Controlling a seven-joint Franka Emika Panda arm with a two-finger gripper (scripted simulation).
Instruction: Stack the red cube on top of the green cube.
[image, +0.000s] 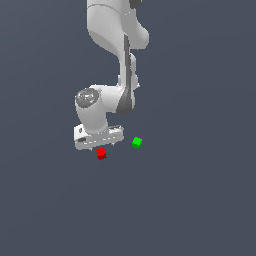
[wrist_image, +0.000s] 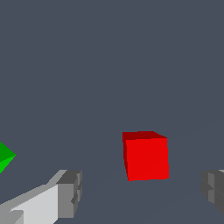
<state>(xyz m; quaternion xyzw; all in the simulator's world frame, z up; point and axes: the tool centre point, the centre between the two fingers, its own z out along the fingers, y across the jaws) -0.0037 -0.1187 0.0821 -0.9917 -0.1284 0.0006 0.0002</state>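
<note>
The red cube (image: 101, 153) lies on the dark grey floor, just below my gripper (image: 100, 146) in the exterior view. In the wrist view the red cube (wrist_image: 146, 155) shows between the two spread fingers, slightly beyond the tips and nearer one finger. The gripper (wrist_image: 142, 193) is open and empty; one grey fingertip (wrist_image: 70, 192) and the other fingertip (wrist_image: 214, 190) stand wide apart. The green cube (image: 137, 142) sits on the floor to the exterior view's right of the red cube, apart from it. Only a corner of the green cube (wrist_image: 5, 156) shows in the wrist view.
The floor (image: 200, 200) is a plain dark grey surface. The white arm (image: 117, 45) reaches down from the top of the exterior view. No other objects show.
</note>
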